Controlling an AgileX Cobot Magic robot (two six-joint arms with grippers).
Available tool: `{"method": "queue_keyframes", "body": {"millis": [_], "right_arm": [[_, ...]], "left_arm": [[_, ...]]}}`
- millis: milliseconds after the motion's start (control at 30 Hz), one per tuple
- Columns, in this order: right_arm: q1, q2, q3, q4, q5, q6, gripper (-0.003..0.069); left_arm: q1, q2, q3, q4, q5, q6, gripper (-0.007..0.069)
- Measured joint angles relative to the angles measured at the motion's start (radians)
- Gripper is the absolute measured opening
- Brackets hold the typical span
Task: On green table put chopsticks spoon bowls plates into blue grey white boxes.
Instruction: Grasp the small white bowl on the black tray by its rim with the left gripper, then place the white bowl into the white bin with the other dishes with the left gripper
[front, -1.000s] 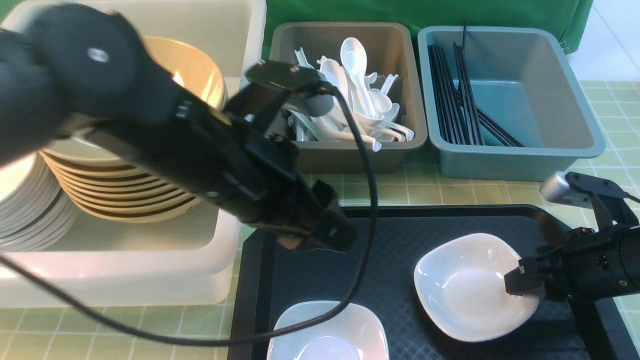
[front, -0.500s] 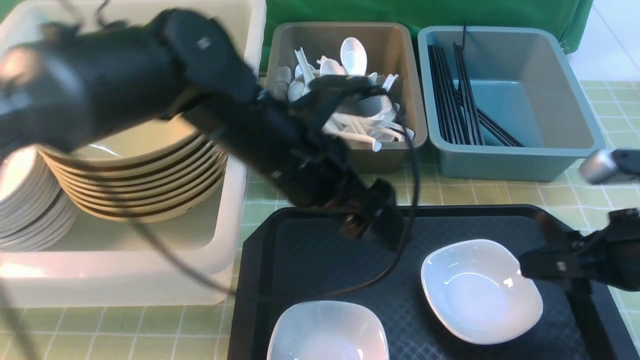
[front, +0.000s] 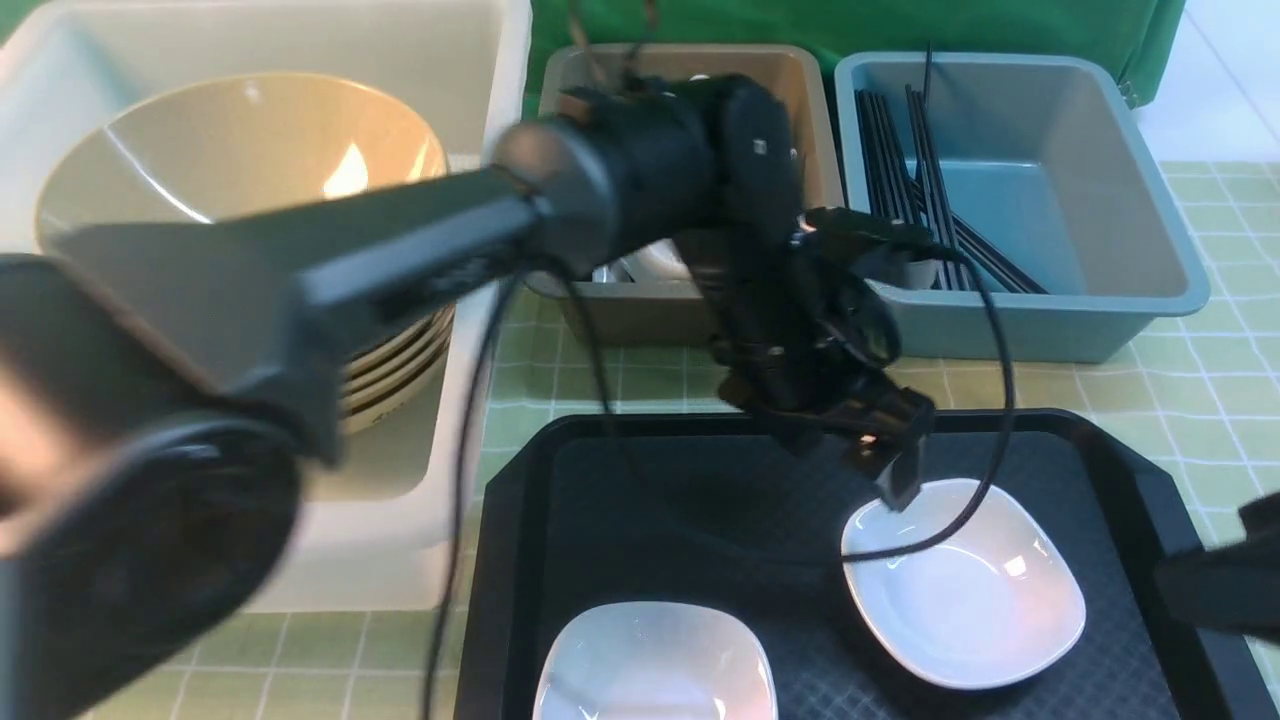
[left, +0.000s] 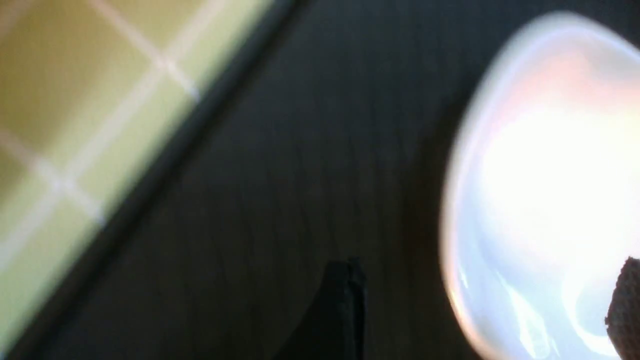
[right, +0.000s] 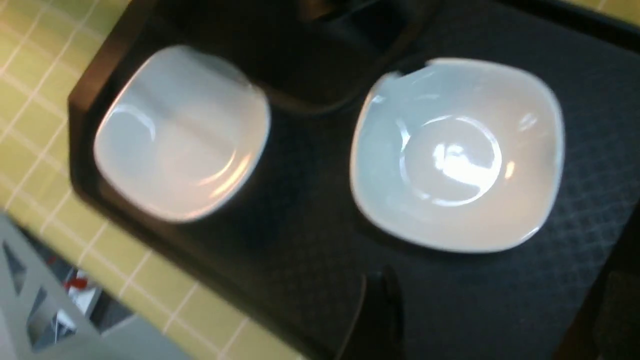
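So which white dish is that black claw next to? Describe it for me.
Look at the black tray: two white squarish dishes lie on it. It is the right-hand dish, set farther back than the left-hand dish, and the only one with the left gripper at its rim.

Bright light — glare on white dish (front: 965, 590), left arm (front: 400, 250) blurred.

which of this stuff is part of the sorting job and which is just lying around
Part of the job: right white bowl, near white bowl, stacked bowls, white box, grey box, chopsticks, blue box, black tray.

Just lying about: green backdrop cloth, arm cable.
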Motion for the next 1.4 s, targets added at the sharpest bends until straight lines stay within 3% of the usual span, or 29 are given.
{"method": "queue_keyframes", "body": {"millis": [167,267,300,333,467,500,533,567,633,867,1100,1300,1367,1400], "right_arm": [[0.014,-0.029,-0.001,-0.014,0.015,0.014,0.0542],[0.014,-0.039,-0.002,-0.027,0.021,0.014,0.0542],[0.014,-0.04,-0.002,-0.033,0.027,0.015,0.0542],[0.014,-0.04,-0.002,-0.033,0.028,0.015,0.0542],[0.014,-0.04,-0.002,-0.04,0.03,0.016,0.0542],[0.014,-0.04,-0.002,-0.042,0.03,0.016,0.0542],[0.014,-0.04,-0.002,-0.042,0.03,0.016,0.0542],[0.014,-0.04,-0.002,-0.044,0.025,0.016,0.0542],[0.014,-0.04,-0.002,-0.046,0.016,0.016,0.0542],[0.023,-0.04,-0.004,-0.047,-0.013,-0.002,0.0542],[0.127,-0.04,-0.038,0.004,-0.054,-0.181,0.0542],[0.21,-0.015,-0.14,0.091,-0.136,-0.255,0.0542],[0.25,0.023,-0.187,0.135,-0.142,-0.299,0.0542],[0.256,0.027,-0.192,0.141,-0.143,-0.304,0.0542]], "left_arm": [[0.0,0.098,-0.1,-0.034,0.042,0.037,0.0573],[0.0,0.141,-0.12,-0.068,0.07,0.104,0.0509],[0.0,0.161,-0.122,-0.091,0.086,0.139,0.0454],[0.0,0.163,-0.122,-0.093,0.088,0.141,0.0454],[0.0,0.182,-0.131,-0.132,0.111,0.168,0.0316],[0.001,0.187,-0.131,-0.141,0.116,0.174,0.0246],[0.001,0.188,-0.131,-0.141,0.117,0.175,0.0224],[0.003,0.19,-0.132,-0.145,0.12,0.175,0.012],[0.008,0.191,-0.135,-0.155,0.126,0.175,0.0046],[0.098,0.082,-0.151,-0.19,0.131,0.174,0.0015],[0.265,-0.206,-0.127,-0.231,0.132,0.165,0.0015],[0.537,-0.544,0.029,-0.221,0.148,0.114,0.0015],[0.738,-0.704,0.174,-0.223,0.151,0.111,0.0015],[0.754,-0.715,0.185,-0.223,0.151,0.111,0.0015]]}}
